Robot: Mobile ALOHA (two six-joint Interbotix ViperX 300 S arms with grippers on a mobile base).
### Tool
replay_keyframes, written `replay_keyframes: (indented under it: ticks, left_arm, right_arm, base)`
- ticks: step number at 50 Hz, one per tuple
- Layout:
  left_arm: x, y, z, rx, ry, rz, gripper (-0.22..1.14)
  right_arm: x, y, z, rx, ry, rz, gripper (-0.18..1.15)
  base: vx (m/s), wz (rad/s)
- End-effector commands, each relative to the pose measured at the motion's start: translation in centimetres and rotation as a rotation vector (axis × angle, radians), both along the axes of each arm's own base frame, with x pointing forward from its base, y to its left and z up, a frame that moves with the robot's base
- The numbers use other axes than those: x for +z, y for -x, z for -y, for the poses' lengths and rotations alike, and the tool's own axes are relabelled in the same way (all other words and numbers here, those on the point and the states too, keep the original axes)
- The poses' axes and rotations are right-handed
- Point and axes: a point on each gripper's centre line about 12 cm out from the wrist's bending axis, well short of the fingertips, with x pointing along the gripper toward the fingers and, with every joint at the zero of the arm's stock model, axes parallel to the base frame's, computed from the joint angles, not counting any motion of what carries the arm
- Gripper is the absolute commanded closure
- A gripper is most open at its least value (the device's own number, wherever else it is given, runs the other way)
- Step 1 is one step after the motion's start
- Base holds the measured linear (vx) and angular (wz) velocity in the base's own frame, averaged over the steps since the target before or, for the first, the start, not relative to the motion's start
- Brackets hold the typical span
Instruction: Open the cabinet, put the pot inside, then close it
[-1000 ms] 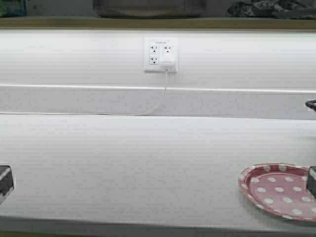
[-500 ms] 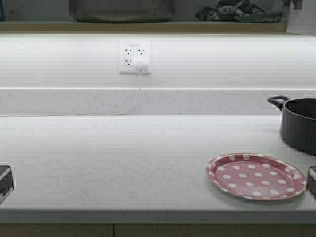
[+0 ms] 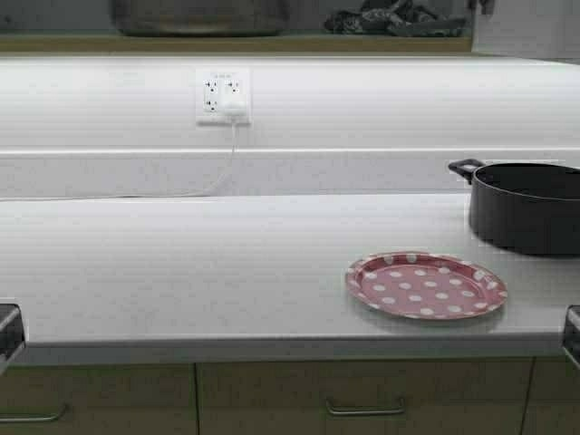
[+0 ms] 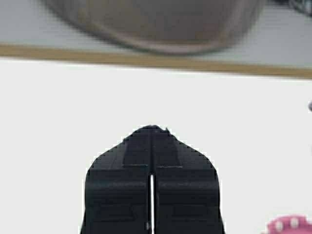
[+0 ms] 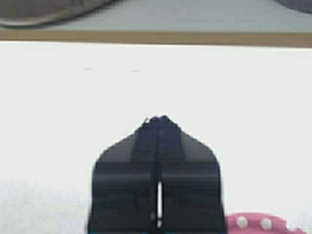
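Observation:
The cabinet's wooden shelf floor (image 3: 299, 43) runs along the top of the high view. The grey metal pot (image 3: 199, 16) stands on it, cut off by the frame's top. It also shows in the left wrist view (image 4: 156, 24) and the right wrist view (image 5: 44, 12). No door covers the pot. My left gripper (image 3: 7, 333) is out of the high view, and is shut and empty in its wrist view (image 4: 151, 129). My right gripper (image 3: 573, 335) is out of the high view, shut and empty (image 5: 158, 118).
A smaller dark pot (image 3: 526, 207) stands on the white counter (image 3: 181, 272) at the right. A pink dotted plate (image 3: 426, 285) lies in front of it. A wall socket with a white cable (image 3: 223, 95) is on the backsplash. Base cabinet drawers (image 3: 362, 399) show below.
The robot has moved: the whole scene has shifted left and up. The dark pot and the base drawers have come into view. Both arms have moved.

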Motion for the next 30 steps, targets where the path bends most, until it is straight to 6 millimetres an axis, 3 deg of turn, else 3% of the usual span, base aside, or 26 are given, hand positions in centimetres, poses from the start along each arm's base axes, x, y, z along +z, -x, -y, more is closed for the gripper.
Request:
replay_keyframes:
  ticks: [1,30]
  left_arm:
    - [0.5,-0.6,0.3,-0.001,-0.001,0.019,0.88]
    - [-0.7,-1.9,-0.2,0.019,-0.021,-0.013,0.88]
  right_arm:
    - [1.2,-0.1,-0.1,0.006,-0.003,0.037,0.89]
    - [2.2,0.2,0.0,0.004,-0.003,0.047,0.89]
  base:
    - [-0.20,-0.05]
    - [-0.21,0.03]
